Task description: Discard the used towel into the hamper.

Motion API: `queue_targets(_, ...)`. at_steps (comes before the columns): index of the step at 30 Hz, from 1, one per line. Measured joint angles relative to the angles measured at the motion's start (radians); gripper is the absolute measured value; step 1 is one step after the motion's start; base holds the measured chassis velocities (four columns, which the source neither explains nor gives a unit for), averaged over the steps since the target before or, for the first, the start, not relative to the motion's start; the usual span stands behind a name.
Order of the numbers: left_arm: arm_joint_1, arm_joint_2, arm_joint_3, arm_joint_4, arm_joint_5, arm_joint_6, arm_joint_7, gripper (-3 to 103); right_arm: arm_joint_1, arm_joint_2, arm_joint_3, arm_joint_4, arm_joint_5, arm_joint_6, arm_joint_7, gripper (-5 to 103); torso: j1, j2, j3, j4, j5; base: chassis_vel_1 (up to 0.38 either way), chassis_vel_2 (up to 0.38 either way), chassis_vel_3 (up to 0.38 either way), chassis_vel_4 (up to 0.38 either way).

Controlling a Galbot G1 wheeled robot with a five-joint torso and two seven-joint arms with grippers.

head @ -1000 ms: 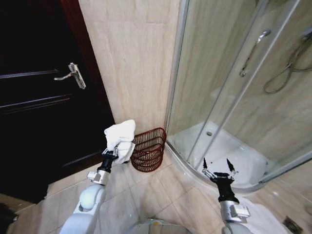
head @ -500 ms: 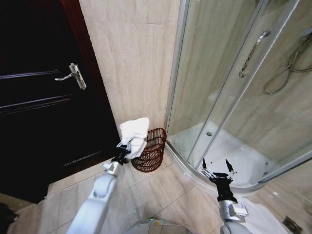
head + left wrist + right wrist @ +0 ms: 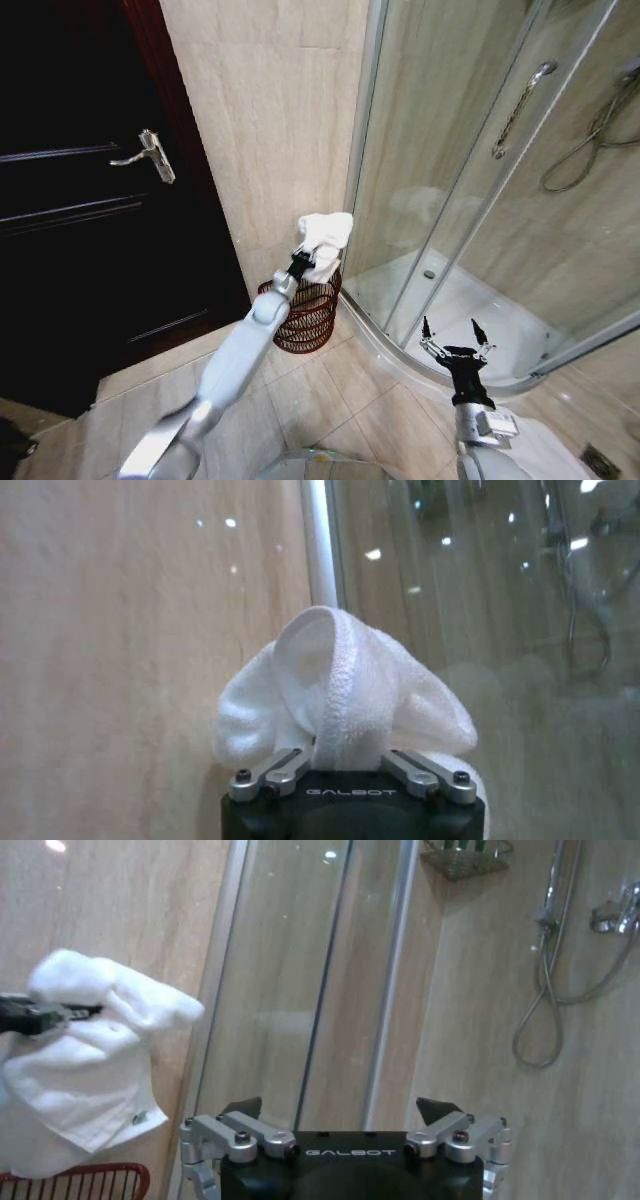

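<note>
A white towel [image 3: 324, 243] hangs bunched in my left gripper [image 3: 303, 259], which is shut on it above the hamper [image 3: 300, 314]. The hamper is a dark red wire basket standing on the floor against the beige wall. My left arm reaches out long over it. In the left wrist view the towel [image 3: 340, 697] bulges out between the fingers [image 3: 268, 774]. The right wrist view shows the towel [image 3: 85, 1065] hanging over the hamper's rim [image 3: 80, 1177]. My right gripper [image 3: 455, 343] is open and idle low near the shower tray, holding nothing.
A curved glass shower enclosure [image 3: 470, 180] with a white tray [image 3: 470, 320] stands right of the hamper. A dark door [image 3: 90, 200] with a metal handle [image 3: 145, 152] is on the left. Tiled floor lies in front.
My left arm has stretched forward and to the right, carrying the towel from beside the hamper to above it. The right gripper has stayed put.
</note>
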Motion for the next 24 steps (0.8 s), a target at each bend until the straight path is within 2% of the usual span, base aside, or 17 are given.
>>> queue_targets(1, 0.000, 0.000, 0.000, 0.000, 0.000, 0.000, 0.000, 7, 0.000, 0.000, 0.000, 0.000, 0.000, 0.000, 0.000, 100, 0.000, 0.000, 0.000, 0.0000, 0.0000, 0.000, 0.000, 0.000, 0.000)
queue_targets(4, -0.076, -0.027, 0.050, 0.159, -0.011, -0.041, 0.012, 7, 0.007, 0.000, 0.001, -0.015, 0.006, 0.000, 0.001, 100, 0.000, 0.000, 0.000, 0.0000, 0.0000, 0.000, 0.000, 0.000, 0.000)
queue_targets(5, -0.076, -0.027, 0.050, 0.159, -0.011, -0.041, 0.012, 7, 0.007, 0.000, 0.001, -0.015, 0.006, 0.000, 0.001, 100, 0.000, 0.000, 0.000, 0.0000, 0.0000, 0.000, 0.000, 0.000, 0.000)
queue_targets(6, -0.092, -0.043, 0.062, 0.220, -0.002, -0.050, 0.013, 7, 0.008, 0.000, 0.001, -0.021, 0.009, 0.000, 0.001, 100, 0.000, 0.000, 0.000, 0.0001, 0.0000, 0.000, 0.000, 0.000, 0.000)
queue_targets(9, -0.084, -0.057, 0.069, 0.253, 0.007, -0.026, 0.011, 7, 0.009, 0.000, 0.002, -0.026, 0.013, 0.003, 0.002, 100, 0.000, 0.000, 0.000, 0.0000, 0.0000, 0.000, 0.000, 0.000, 0.000)
queue_targets(11, -0.050, -0.058, 0.064, 0.254, 0.046, 0.015, 0.001, 7, 0.008, 0.000, 0.007, -0.027, 0.023, 0.005, 0.003, 100, 0.000, 0.000, 0.000, 0.0001, 0.0000, 0.000, 0.000, 0.000, 0.000)
queue_targets(12, -0.050, -0.058, 0.064, 0.254, 0.046, 0.015, 0.001, 7, 0.008, 0.000, 0.007, -0.027, 0.023, 0.005, 0.003, 100, 0.000, 0.000, 0.000, 0.0001, 0.0000, 0.000, 0.000, 0.000, 0.000)
queue_targets(15, -0.003, -0.045, 0.034, 0.243, 0.137, 0.088, -0.021, 7, -0.001, 0.000, 0.012, -0.026, 0.036, 0.012, 0.006, 100, 0.000, 0.000, 0.000, 0.0003, -0.0001, 0.000, 0.000, 0.000, 0.000)
queue_targets(16, -0.003, -0.045, 0.034, 0.243, 0.137, 0.088, -0.021, 7, -0.001, 0.000, 0.012, -0.026, 0.036, 0.012, 0.006, 100, 0.000, 0.000, 0.000, 0.0003, -0.0001, 0.000, 0.000, 0.000, 0.000)
queue_targets(18, 0.028, -0.027, 0.020, 0.214, 0.180, 0.130, -0.034, 5, -0.012, 0.000, 0.012, -0.019, 0.041, 0.019, 0.008, 100, 0.000, 0.000, 0.000, 0.0005, -0.0003, 0.000, 0.000, 0.000, 0.000)
queue_targets(19, 0.046, -0.016, 0.015, 0.191, 0.206, 0.162, -0.036, 7, -0.021, 0.000, 0.010, -0.015, 0.046, 0.024, 0.010, 100, 0.000, 0.000, 0.000, 0.0005, -0.0003, 0.000, 0.000, 0.000, 0.000)
queue_targets(20, 0.046, -0.016, 0.015, 0.191, 0.206, 0.162, -0.036, 7, -0.021, 0.000, 0.010, -0.015, 0.046, 0.024, 0.010, 100, 0.000, 0.000, 0.000, 0.0005, -0.0003, 0.000, 0.000, 0.000, 0.000)
queue_targets(23, 0.071, -0.005, 0.010, 0.141, 0.228, 0.223, -0.042, 23, -0.034, 0.000, 0.008, -0.014, 0.050, 0.036, 0.017, 100, 0.000, 0.001, 0.000, 0.0002, -0.0004, 0.000, 0.000, 0.000, 0.000)
queue_targets(24, 0.075, -0.002, 0.010, 0.128, 0.230, 0.239, -0.042, 23, -0.035, 0.000, 0.008, -0.014, 0.050, 0.037, 0.018, 100, 0.000, 0.001, 0.000, 0.0001, -0.0004, 0.000, 0.000, 0.000, 0.000)
